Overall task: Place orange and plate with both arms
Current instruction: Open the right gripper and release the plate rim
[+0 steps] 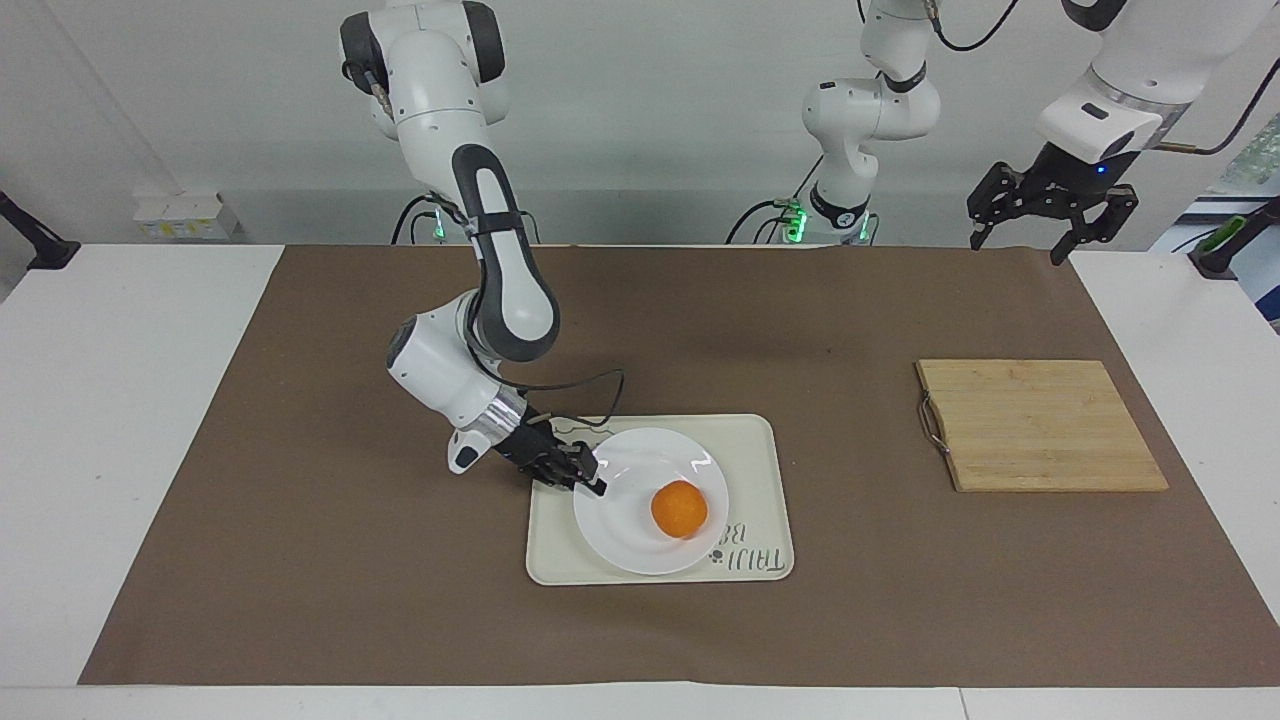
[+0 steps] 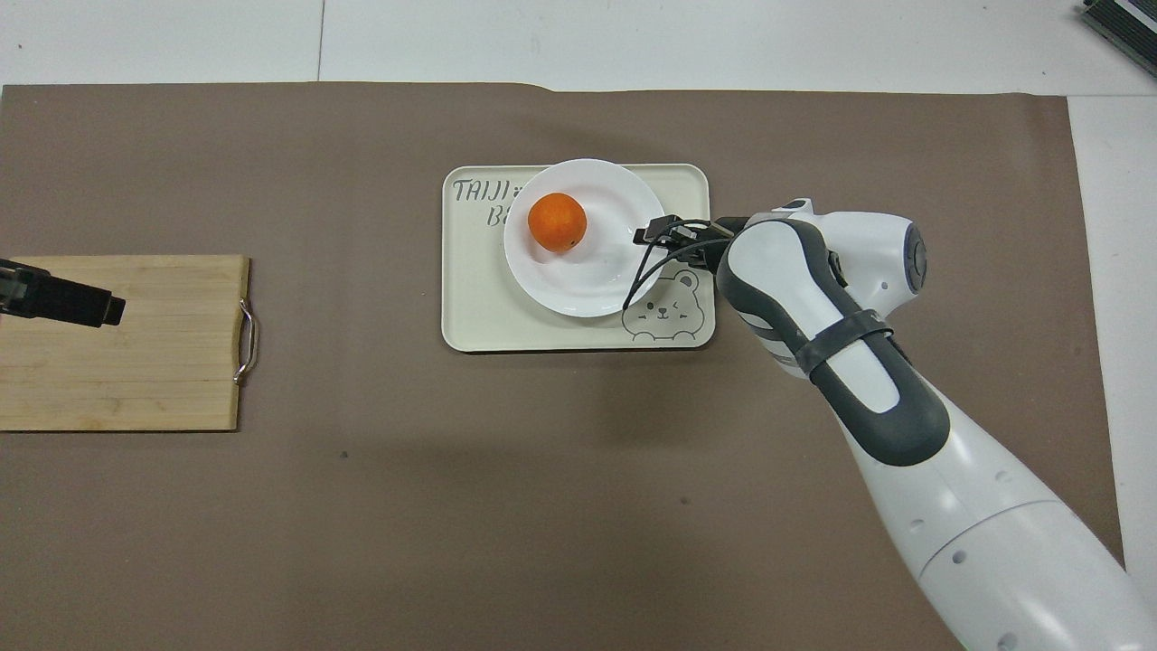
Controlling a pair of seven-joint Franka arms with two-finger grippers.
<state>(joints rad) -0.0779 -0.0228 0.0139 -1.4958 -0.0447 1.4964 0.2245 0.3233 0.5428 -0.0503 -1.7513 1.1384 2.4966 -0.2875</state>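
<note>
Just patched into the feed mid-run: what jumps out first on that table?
The orange stands out, lying on the white plate, which rests on the cream bear tray mid-table. The right gripper is at the plate's rim on the side toward the right arm's end. The left gripper waits raised at the left arm's end, and a wooden cutting board lies there.

There was one orange (image 1: 679, 508), one white plate (image 1: 640, 545), one cream tray (image 1: 760, 450) and one wooden board (image 1: 1040, 425). Three robot arms showed, two of them with a gripper in view: the right gripper (image 1: 590, 480) and the left gripper (image 1: 1052, 205). One brown mat (image 1: 300, 500) covered the table, as far as could be seen.
</note>
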